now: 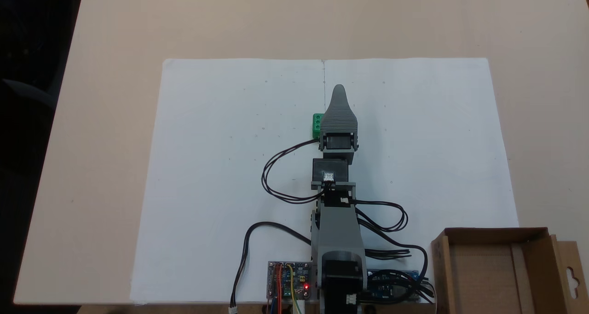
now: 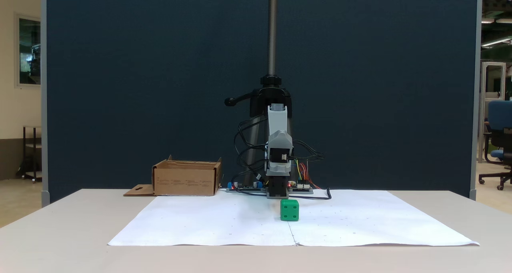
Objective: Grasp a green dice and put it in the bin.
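Small bright green plastic dice (image 2: 289,209) seen on white paper sheet (image 1: 221,176), beside raised grey gripper (image 1: 339,90) — not held. Jaws part open. Gripper best shifted over dice, opened, lowered squarely. Brown cardboard bin (image 1: 487,238) well apart.

Both fixed views are evenly and softly lit, with no hard shadows: the arm (image 1: 338,203) throws only a faint blur of shade on the white paper (image 1: 221,176), and the dice (image 2: 289,209) sits on a thin dark line of shadow. The paper reads bright and slightly washed out with a bluish cast seen from above, while the dark panel (image 2: 160,85) stays flat and glare-free. Ceiling strip lights glow at the upper right corner (image 2: 494,21), focus is fair throughout, and fine detail is soft and a little grainy.
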